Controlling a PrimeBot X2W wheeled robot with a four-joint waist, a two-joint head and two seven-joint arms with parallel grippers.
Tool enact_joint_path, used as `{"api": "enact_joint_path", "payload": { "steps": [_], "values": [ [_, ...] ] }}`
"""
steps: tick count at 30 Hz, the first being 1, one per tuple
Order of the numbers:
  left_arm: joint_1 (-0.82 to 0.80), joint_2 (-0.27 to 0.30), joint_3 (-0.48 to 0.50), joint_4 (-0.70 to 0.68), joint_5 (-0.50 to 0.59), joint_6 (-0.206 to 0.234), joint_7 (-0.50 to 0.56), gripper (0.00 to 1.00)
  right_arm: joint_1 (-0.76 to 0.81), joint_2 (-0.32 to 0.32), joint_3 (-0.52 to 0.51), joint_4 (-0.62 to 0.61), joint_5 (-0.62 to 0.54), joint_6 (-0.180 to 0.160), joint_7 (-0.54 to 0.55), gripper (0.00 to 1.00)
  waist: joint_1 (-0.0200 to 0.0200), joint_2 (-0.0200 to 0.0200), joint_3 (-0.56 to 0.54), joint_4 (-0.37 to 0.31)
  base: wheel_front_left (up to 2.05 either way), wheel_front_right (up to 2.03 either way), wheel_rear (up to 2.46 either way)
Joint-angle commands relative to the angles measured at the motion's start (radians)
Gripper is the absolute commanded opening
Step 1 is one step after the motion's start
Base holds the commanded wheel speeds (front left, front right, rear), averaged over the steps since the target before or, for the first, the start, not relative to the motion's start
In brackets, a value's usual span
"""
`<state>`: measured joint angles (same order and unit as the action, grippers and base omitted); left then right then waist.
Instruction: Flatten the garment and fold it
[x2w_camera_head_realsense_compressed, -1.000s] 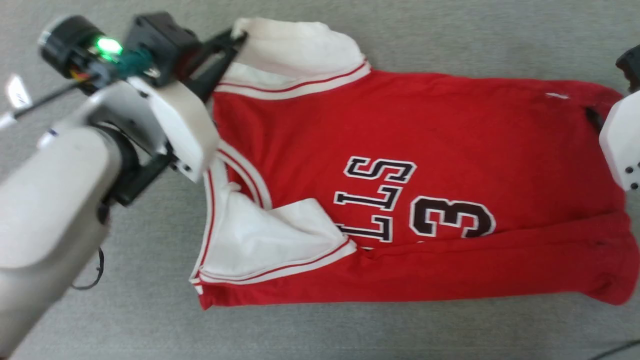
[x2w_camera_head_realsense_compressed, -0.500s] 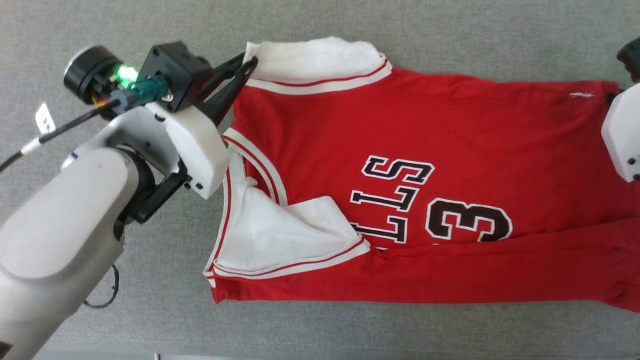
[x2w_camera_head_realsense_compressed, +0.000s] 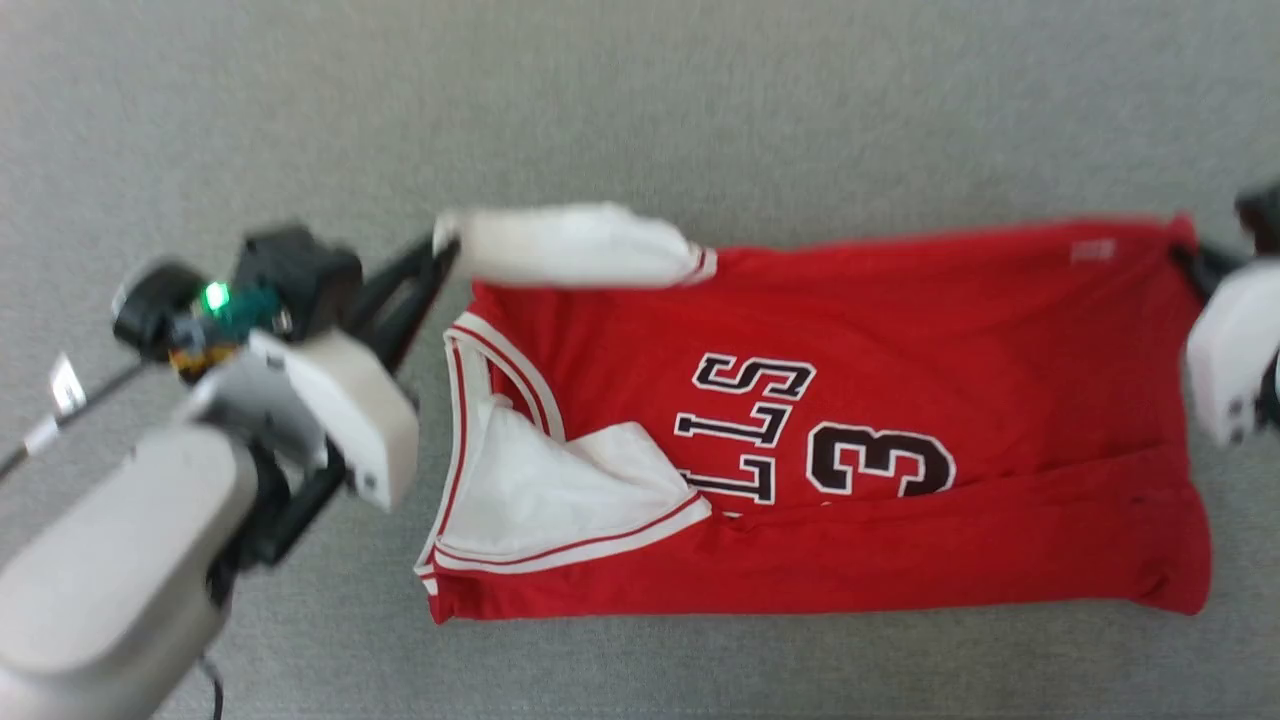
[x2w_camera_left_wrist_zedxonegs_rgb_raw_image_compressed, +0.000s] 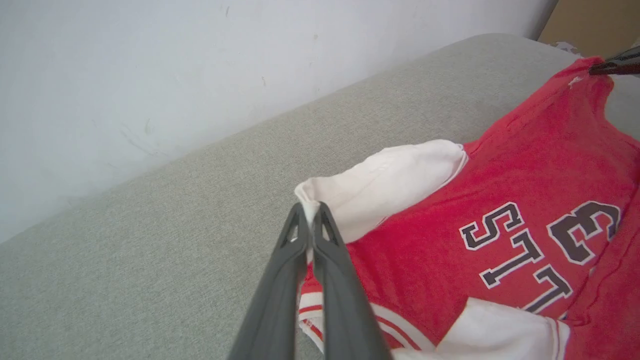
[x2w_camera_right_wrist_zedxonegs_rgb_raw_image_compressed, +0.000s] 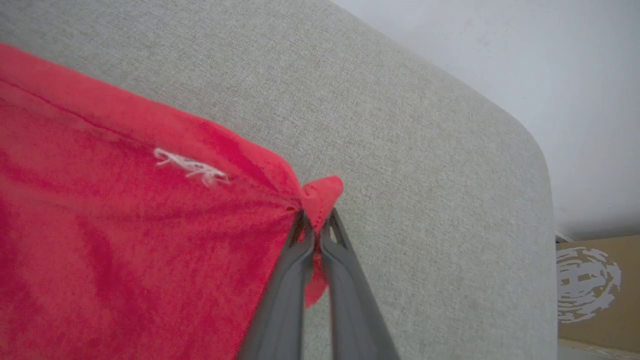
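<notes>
Small red jersey-style T-shirt (x2w_camera_head_realsense_compressed: 900, 330) with white sleeves spread across grey fabric surface (x2w_camera_head_realsense_compressed: 700, 100); near long edge already folded inward over lettering; left gripper (x2w_camera_left_wrist_zedxonegs_rgb_raw_image_compressed: 310, 212) pinching far sleeve tip; right gripper (x2w_camera_right_wrist_zedxonegs_rgb_raw_image_compressed: 315, 222) pinching far hem corner; judged partway: far-edge fold and crosswise folds outstanding

You have the garment (x2w_camera_head_realsense_compressed: 900, 340) stretched left to right across the middle of the surface (x2w_camera_head_realsense_compressed: 700, 100), collar end at the left, hem at the right. The left end effector (x2w_camera_head_realsense_compressed: 438, 258) pinches the tip of the far sleeve (x2w_camera_head_realsense_compressed: 570, 245) at the garment's far left corner. The right end effector (x2w_camera_right_wrist_zedxonegs_rgb_raw_image_compressed: 314, 222) pinches the far hem corner at the right. The near sleeve (x2w_camera_head_realsense_compressed: 560, 490) lies folded inward on the chest, and the near side laps over the body. A wall (x2w_camera_left_wrist_zedxonegs_rgb_raw_image_compressed: 150, 75) stands behind the surface's far edge.
</notes>
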<state>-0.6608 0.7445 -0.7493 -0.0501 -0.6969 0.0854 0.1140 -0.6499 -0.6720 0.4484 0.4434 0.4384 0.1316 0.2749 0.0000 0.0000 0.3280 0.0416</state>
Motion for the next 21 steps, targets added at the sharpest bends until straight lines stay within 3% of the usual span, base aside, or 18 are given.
{"api": "enact_joint_path", "payload": {
  "steps": [1, 7, 12, 21],
  "values": [
    [0.029, 0.008, -0.002, -0.011, -0.009, 0.012, 0.0, 0.0, 0.037, 0.009, -0.011, -0.005, -0.005, -0.001, -0.01, 0.0, 0.0, 0.0, -0.076, -0.004, 0.0, 0.0, 0.0],
    [0.161, 0.064, -0.033, -0.086, -0.038, 0.055, 0.039, 0.0, 0.222, 0.031, -0.108, -0.074, -0.022, -0.001, -0.027, 0.0, 0.0, 0.0, -0.136, 0.01, 0.0, 0.0, 0.0],
    [0.268, 0.086, -0.072, -0.113, -0.066, 0.083, 0.064, 0.0, 0.353, 0.038, -0.144, -0.137, -0.038, -0.001, 0.021, 0.0, 0.0, 0.0, -0.15, 0.013, 0.0, 0.0, 0.0],
    [0.316, 0.038, -0.152, -0.011, -0.081, 0.044, 0.1, 0.0, 0.451, 0.017, -0.118, -0.197, -0.044, -0.001, 0.147, 0.0, 0.0, 0.0, -0.137, 0.008, 0.0, 0.0, 0.0]
  ]
}}
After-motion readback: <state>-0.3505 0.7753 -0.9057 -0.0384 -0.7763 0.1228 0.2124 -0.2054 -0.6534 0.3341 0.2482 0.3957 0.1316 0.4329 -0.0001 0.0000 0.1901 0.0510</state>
